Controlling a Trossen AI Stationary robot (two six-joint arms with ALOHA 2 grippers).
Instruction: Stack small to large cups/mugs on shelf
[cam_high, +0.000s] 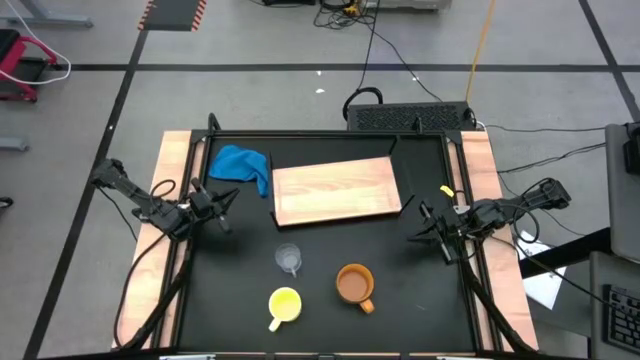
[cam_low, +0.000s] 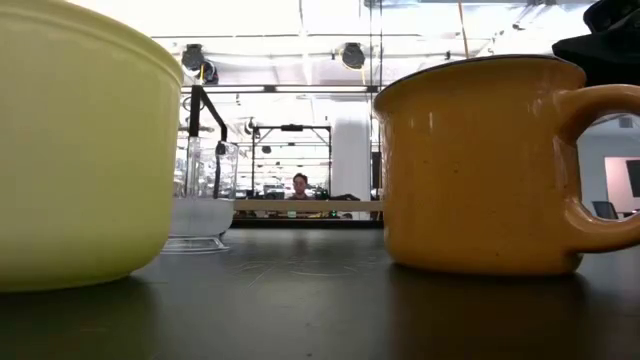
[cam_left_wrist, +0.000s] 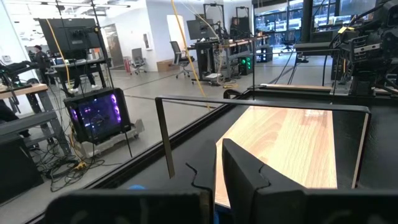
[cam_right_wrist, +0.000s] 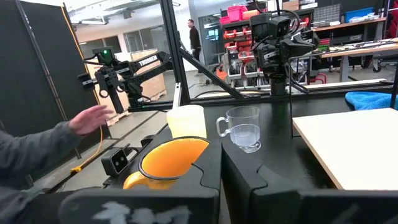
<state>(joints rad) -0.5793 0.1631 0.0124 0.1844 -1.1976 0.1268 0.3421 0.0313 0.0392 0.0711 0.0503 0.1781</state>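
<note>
The light-wood shelf board (cam_high: 335, 192) lies flat at the table's middle far part. The small clear glass cup (cam_high: 289, 259) stands nearer than the board. The yellow mug (cam_high: 285, 305) and the orange-brown mug (cam_high: 354, 285) stand upright near the front edge. My left gripper (cam_high: 228, 205) is shut and empty, left of the board. My right gripper (cam_high: 420, 228) is shut and empty, right of the mugs. The right wrist view shows the orange mug (cam_right_wrist: 171, 158), the yellow mug (cam_right_wrist: 185, 121) and the glass cup (cam_right_wrist: 241, 127) ahead of the fingers.
A blue cloth (cam_high: 243, 167) lies at the board's far left corner. A black frame (cam_high: 330, 135) borders the table. A person's hand and grey sleeve (cam_right_wrist: 93, 118) show beyond the table's near edge in the right wrist view.
</note>
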